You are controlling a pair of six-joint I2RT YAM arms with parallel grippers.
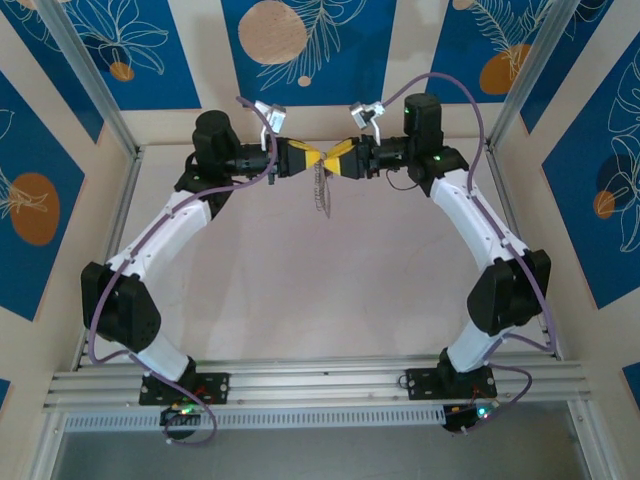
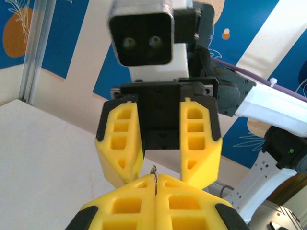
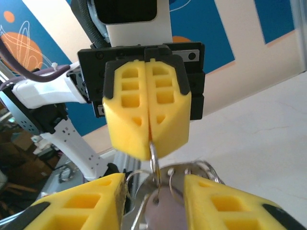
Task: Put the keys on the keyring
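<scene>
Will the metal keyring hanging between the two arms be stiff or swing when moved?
Probably swings: the keyring hangs loose below the left gripper, pinched by one thin loop. Likely light, being thin wire. Possibly slippery, being bare metal in narrow shut jaws.

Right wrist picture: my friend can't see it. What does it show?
The left gripper, two yellow fingers pressed shut, pinches a thin metal keyring right in front of the camera. Below, the right gripper has its yellow fingers apart, with blurry metal rings between them. A blue wall is behind.
</scene>
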